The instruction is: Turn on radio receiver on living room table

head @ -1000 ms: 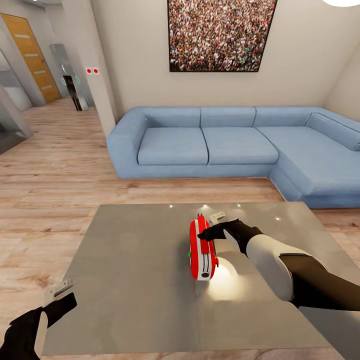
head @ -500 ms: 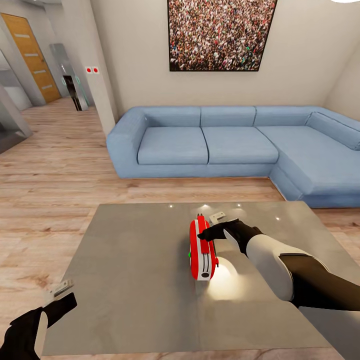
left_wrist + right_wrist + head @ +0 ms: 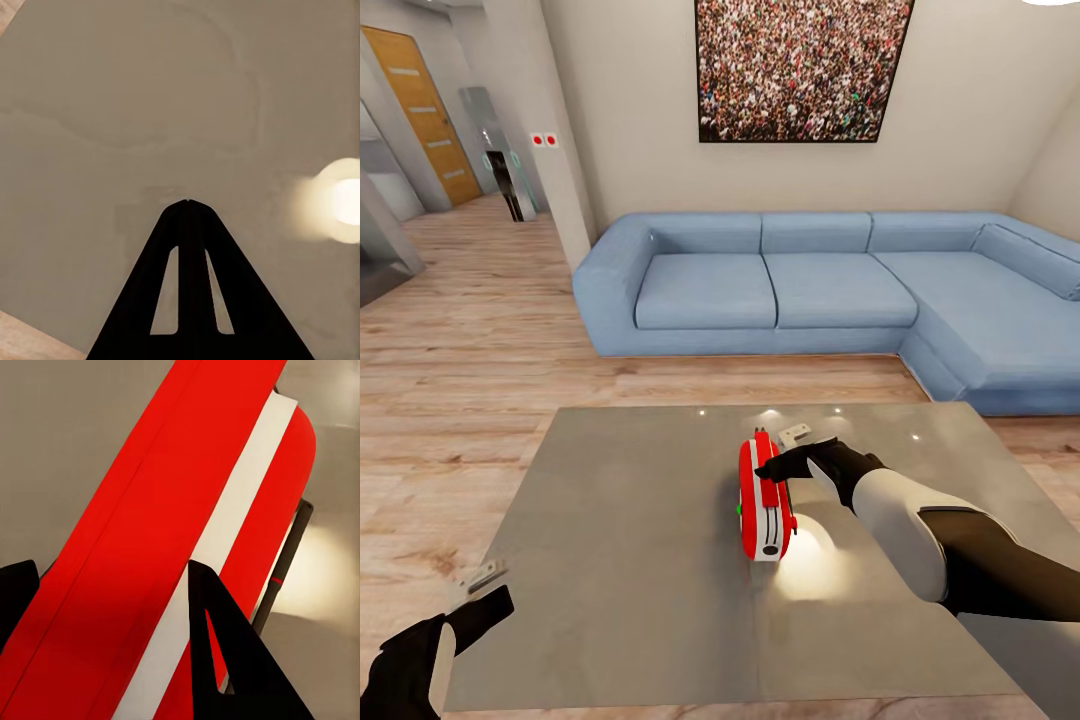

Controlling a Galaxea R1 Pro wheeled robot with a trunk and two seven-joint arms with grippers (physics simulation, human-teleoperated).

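The red radio receiver (image 3: pixel 765 497) with white trim stands narrow-end-on near the middle of the grey table (image 3: pixel 620 520); a speck of green shows on its left face. My right gripper (image 3: pixel 775 455) rests at the radio's top far end, open, with one finger on either side of the red and white top (image 3: pixel 172 510). The radio's thin handle (image 3: pixel 289 547) runs along its right side. My left gripper (image 3: pixel 493 590) hovers over the table's near left corner, shut and empty, its fingertips (image 3: pixel 187 206) closed together above bare tabletop (image 3: pixel 112 112).
A blue L-shaped sofa (image 3: pixel 810 290) runs behind the table and down the right side. A crowd photo (image 3: pixel 800 70) hangs above it. Wood floor (image 3: pixel 470 340) lies left of the table, leading to a hallway with a wooden door (image 3: pixel 425 110). A lamp glare (image 3: pixel 810 545) shines on the tabletop.
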